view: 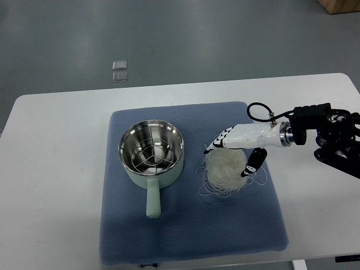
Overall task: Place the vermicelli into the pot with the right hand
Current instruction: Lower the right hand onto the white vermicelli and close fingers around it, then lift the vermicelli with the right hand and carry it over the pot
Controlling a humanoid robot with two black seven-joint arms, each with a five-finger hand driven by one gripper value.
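Observation:
A pale green pot with a steel inside and a wire rack stands on the left half of a blue mat, its handle pointing toward me. A white bundle of vermicelli lies on the mat to the right of the pot. My right hand reaches in from the right edge and sits over the bundle, its fingers on the far-left side and the thumb on the right side. The fingers straddle the bundle, which rests on the mat. The pot holds no vermicelli.
The mat lies on a white table. Two small clear squares lie on the grey floor beyond the table's far edge. A cardboard box corner shows at the top right.

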